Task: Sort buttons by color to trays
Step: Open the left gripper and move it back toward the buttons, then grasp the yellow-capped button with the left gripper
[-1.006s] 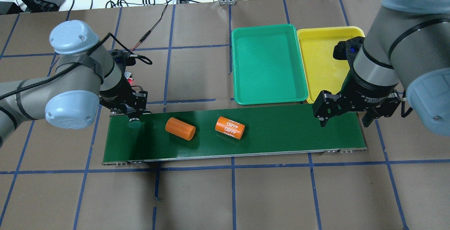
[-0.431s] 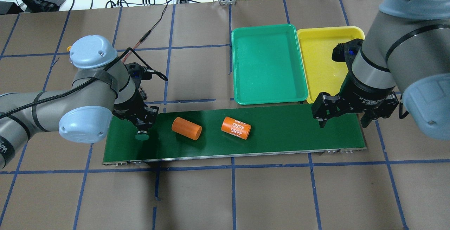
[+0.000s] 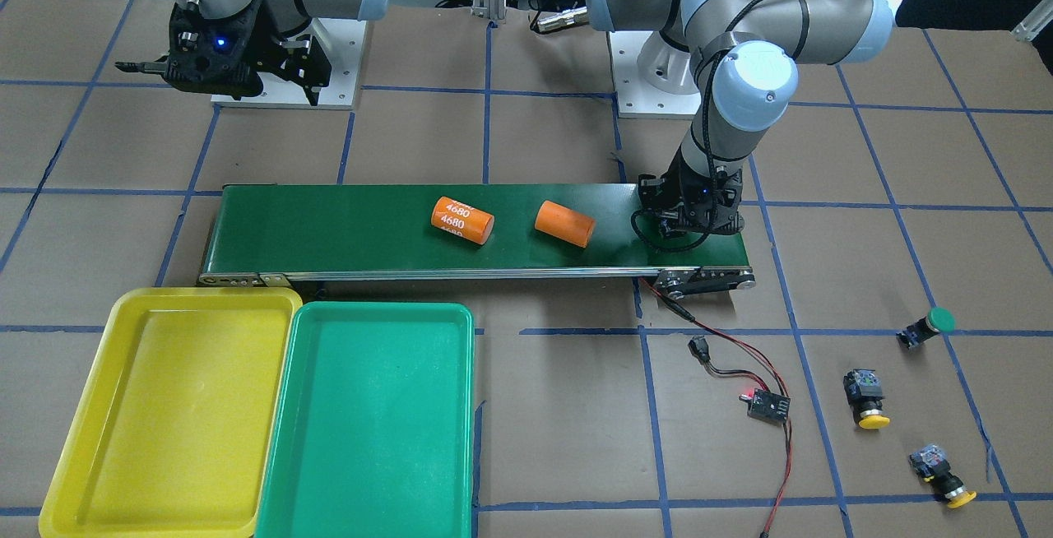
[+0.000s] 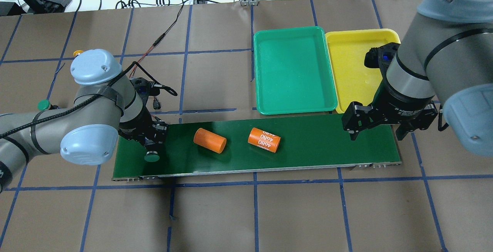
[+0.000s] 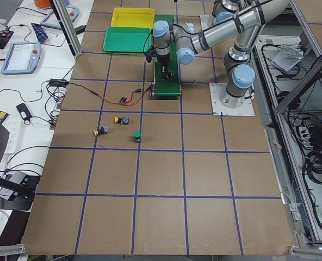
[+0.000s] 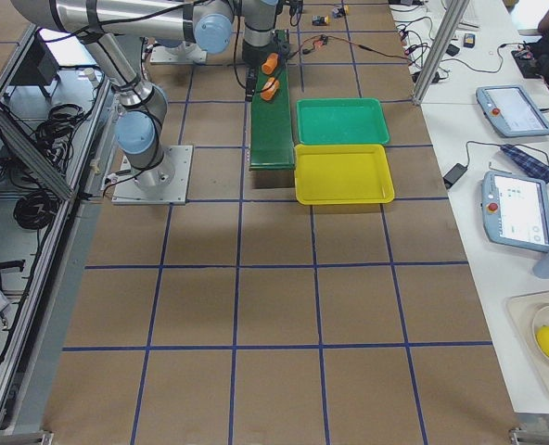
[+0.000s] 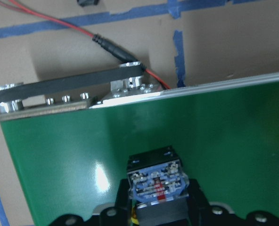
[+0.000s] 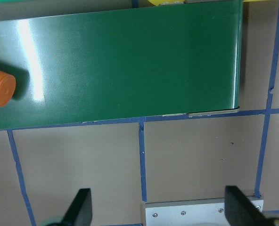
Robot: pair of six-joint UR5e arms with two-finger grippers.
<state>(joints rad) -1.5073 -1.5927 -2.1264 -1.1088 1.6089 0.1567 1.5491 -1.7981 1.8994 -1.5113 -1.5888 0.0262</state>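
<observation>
My left gripper point(image 4: 153, 146) is shut on a green-capped button point(image 4: 152, 157), held low over the left end of the conveyor belt point(image 4: 316, 144). In the left wrist view its blue-grey contact block point(image 7: 154, 182) sits between the fingers. My right gripper point(image 4: 377, 131) is open and empty above the belt's right end, beside the yellow tray point(image 4: 348, 63) and green tray point(image 4: 294, 71). Both trays hold nothing. Another green button point(image 3: 930, 326) and two yellow buttons point(image 3: 865, 396) point(image 3: 942, 476) lie on the table past the belt's end.
Two orange cylinders lie on the belt, one plain point(image 4: 209, 140), one marked 4680 point(image 4: 264, 140). A small black circuit board point(image 3: 767, 405) with red wires lies between the belt's end and the loose buttons. Both trays stand side by side along the belt's far side.
My left gripper has carried the green button toward the belt's near edge. Both orange cylinders have drifted right along the belt. The right gripper has stayed in place.
</observation>
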